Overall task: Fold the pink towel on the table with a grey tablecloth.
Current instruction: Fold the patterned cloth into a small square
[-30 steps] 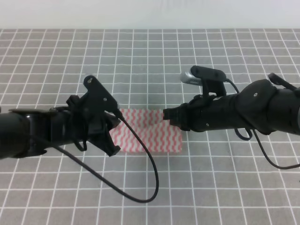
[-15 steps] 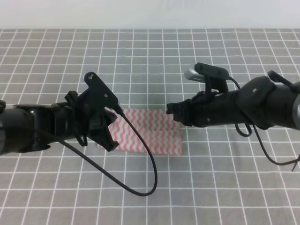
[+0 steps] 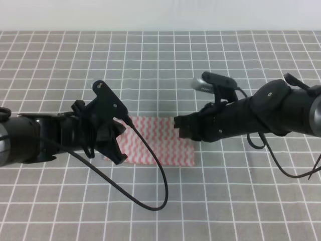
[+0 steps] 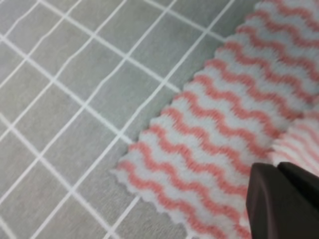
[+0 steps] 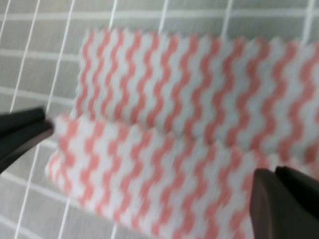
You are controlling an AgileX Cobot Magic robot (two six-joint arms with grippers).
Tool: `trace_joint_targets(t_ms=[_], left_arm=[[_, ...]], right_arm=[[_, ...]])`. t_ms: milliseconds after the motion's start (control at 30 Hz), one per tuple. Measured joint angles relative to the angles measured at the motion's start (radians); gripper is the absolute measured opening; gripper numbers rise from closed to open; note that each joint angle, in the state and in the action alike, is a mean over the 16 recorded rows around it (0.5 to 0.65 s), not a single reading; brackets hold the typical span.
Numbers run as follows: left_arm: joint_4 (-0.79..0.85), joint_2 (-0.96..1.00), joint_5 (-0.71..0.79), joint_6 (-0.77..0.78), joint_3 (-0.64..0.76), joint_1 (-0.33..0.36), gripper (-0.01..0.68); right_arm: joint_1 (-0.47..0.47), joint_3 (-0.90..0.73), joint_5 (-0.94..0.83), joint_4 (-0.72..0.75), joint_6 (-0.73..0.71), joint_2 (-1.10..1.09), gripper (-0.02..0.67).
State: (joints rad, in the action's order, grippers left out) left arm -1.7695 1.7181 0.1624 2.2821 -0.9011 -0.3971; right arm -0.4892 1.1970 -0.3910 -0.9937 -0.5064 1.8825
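The pink towel with pink-red and white wavy stripes lies on the grey tablecloth at the middle. My left gripper is at its left end and my right gripper is at its back right. In the right wrist view an edge of the towel is lifted and doubled over the flat layer. It is stretched between my right gripper and the left fingers. In the left wrist view my shut left gripper pinches the raised fold of the towel.
A black cable loops from the left arm over the cloth in front of the towel. The white back edge of the table runs along the top. Grid cloth stretches all around the towel.
The left arm has drawn back a little toward the towel's left end. The right gripper rose slightly, then came back left and down over the towel's back right.
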Motion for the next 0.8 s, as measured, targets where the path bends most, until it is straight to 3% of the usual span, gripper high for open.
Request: trace_joint_targets(t_ms=[433, 800], left_arm=[[-0.002, -0.001, 0.018, -0.001, 0.0, 0.0, -0.003], [-0.007, -0.002, 0.028, -0.004, 0.0, 0.0, -0.002]], right_arm=[[-0.001, 0.0, -0.069, 0.102, 0.079, 0.027, 0.211], [-0.001, 0.001, -0.059, 0.125, 0.111, 0.076, 0.232]])
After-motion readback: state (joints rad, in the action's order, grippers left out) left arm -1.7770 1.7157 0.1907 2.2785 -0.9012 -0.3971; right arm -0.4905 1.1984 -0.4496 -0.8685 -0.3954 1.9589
